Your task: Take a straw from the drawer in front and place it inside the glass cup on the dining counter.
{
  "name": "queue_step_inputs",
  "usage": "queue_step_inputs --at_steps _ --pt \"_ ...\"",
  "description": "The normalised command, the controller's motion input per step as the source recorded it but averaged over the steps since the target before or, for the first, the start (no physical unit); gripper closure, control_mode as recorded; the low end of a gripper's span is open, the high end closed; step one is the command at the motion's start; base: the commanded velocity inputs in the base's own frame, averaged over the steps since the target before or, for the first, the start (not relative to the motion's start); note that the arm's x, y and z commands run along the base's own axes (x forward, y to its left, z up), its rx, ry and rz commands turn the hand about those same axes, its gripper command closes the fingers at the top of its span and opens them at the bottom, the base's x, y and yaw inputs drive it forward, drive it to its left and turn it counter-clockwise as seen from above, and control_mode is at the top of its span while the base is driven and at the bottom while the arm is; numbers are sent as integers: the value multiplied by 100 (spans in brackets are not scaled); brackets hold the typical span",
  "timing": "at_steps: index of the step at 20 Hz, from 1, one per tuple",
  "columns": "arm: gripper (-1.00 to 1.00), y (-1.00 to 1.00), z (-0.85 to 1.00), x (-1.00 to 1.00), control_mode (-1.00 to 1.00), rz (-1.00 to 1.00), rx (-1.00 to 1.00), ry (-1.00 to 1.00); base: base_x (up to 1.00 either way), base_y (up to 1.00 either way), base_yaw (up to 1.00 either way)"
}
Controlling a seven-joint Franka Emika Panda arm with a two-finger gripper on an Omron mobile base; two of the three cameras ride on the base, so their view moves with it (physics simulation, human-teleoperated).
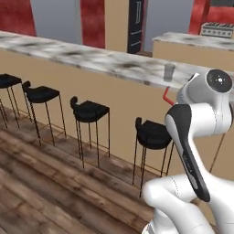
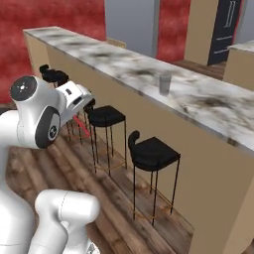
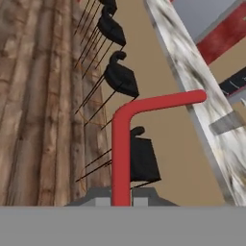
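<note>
1. Gripper point(image 3: 121, 202): jaws pinch the straw point(image 3: 123, 144), held below the dining counter point(image 2: 129, 67) edge.
2. Raise it above the glass cup point(image 2: 164, 84) on that counter, bent end clear, before lowering.

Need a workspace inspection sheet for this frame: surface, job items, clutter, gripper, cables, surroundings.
Surface: dining counter, marble top, tan wood sides.
Job's things: glass cup upright on the counter, nothing seen inside; straw, red and bent, held below counter level, short of the cup.
Clutter: nothing seen on the counter besides the cup.
Grippers: gripper shut on the straw.
Cables: nothing seen.
Surroundings: black bar stools lined along the counter front, wooden floor, red walls, a second marble-topped island behind.
</note>
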Motion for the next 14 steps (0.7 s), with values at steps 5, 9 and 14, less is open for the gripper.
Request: queue_step_inputs --at_steps 5,9,14 --pt "100 0 0 0 100 0 0 0 23 63 -31" --pt "100 0 0 0 100 0 0 0 24 44 -33" --pt "100 0 0 0 100 0 0 0 15 34 -34"
